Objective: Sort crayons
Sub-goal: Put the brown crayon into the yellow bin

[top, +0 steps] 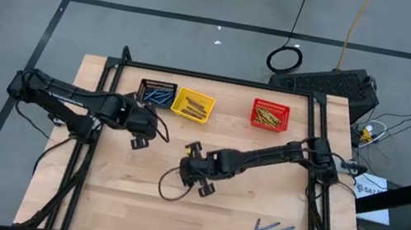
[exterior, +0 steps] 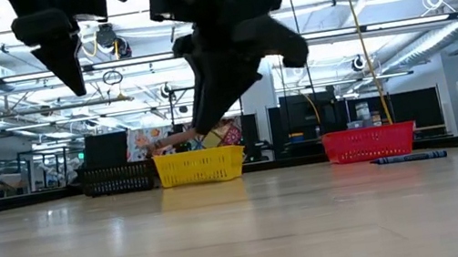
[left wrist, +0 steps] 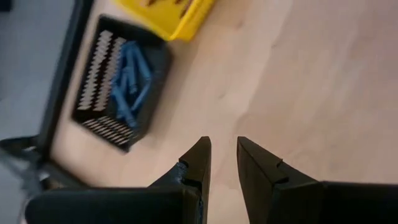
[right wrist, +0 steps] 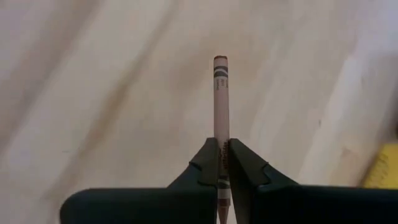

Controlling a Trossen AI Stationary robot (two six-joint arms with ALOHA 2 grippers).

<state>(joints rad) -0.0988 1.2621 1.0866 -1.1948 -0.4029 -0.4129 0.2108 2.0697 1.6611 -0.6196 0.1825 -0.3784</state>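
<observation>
Crayon (right wrist: 221, 93), pale tan with a brownish tip, sticks straight out from between the fingers of the right gripper (right wrist: 222, 163), which are pressed tight on its lower part. In the high view the right gripper (top: 197, 172) hangs over the middle of the worktop (top: 196, 222), in front of the yellow basket (top: 193, 104) and well apart from it. The low view shows that arm as a dark mass raised above the boards, with the yellow basket (exterior: 200, 165) behind it.

The left gripper (top: 139, 141) hovers just in front of the black basket (top: 156, 93), to the left of the yellow basket. Its fingers (left wrist: 198, 165) stand a narrow gap apart with nothing between them, over bare wood.

The black basket (left wrist: 93, 74) holds a heap of blue crayons (left wrist: 129, 81). The yellow basket holds tan-brown crayons (top: 194, 109). The red basket (top: 270, 116), to the right of the yellow basket along the far edge, holds olive-yellow crayons (top: 270, 120).

Three blue crayons (top: 268, 228) lie loose on the worktop near its front right corner, far from the yellow basket, just beside each other. In the low view another shows as a dark blue streak (exterior: 409, 157) in front of the red basket (exterior: 369, 141).
</observation>
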